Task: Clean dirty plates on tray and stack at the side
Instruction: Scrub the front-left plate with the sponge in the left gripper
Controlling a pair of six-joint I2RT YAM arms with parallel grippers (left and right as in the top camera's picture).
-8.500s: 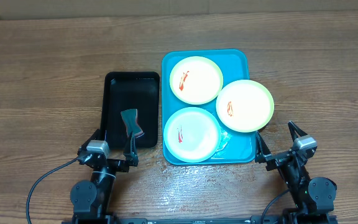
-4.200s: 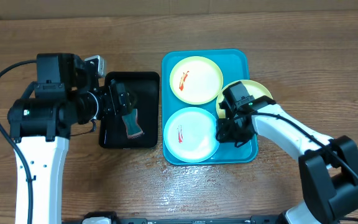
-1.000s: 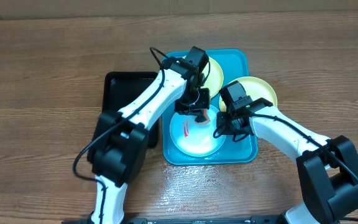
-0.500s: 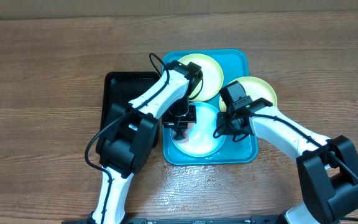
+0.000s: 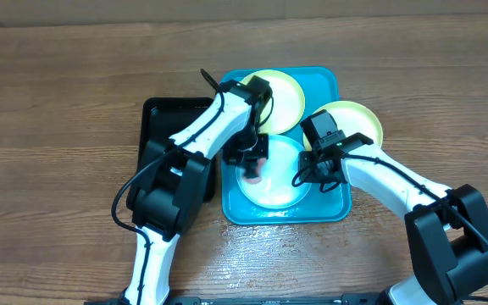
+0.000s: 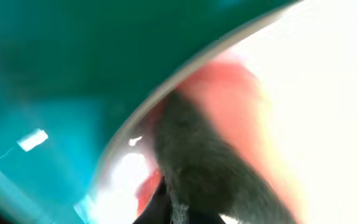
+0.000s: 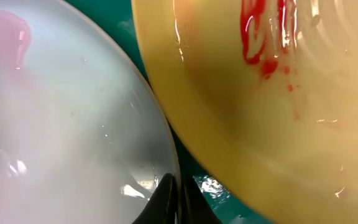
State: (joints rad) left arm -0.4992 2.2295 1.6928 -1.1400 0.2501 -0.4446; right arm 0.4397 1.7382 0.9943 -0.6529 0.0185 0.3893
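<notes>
- The turquoise tray (image 5: 320, 78) lies beneath both grippers. A black tray (image 5: 161, 119) sits on the left arm's outer side, largely covered by that arm.
- The whitish plate (image 5: 278, 182) rests in the tray's front half, directly under the left gripper (image 5: 251, 159) and just to the left of the right gripper (image 5: 309, 174). Being round, it has no long axis to line up with.
- The sauce-smeared plate (image 5: 354, 123) sits just to the right of the right gripper, overhanging the tray's right rim. The right wrist view shows red streaks on it, with its edge close beside the whitish plate's rim.
- The far plate (image 5: 282, 97) lies beyond the left gripper, partly hidden by that arm.
- The left gripper is clenched on a dark wiper (image 5: 252, 169), which is pressed to the whitish plate's left side near the rim. The left wrist view is blurred, but it shows the wiper's grey body edged in red-pink.
- The right gripper appears pinched on the whitish plate's right rim, probably to steady it.
- The wiping stroke probably runs from the left gripper across the plate towards the right gripper, so the left arm is the one placed to make it.
</notes>
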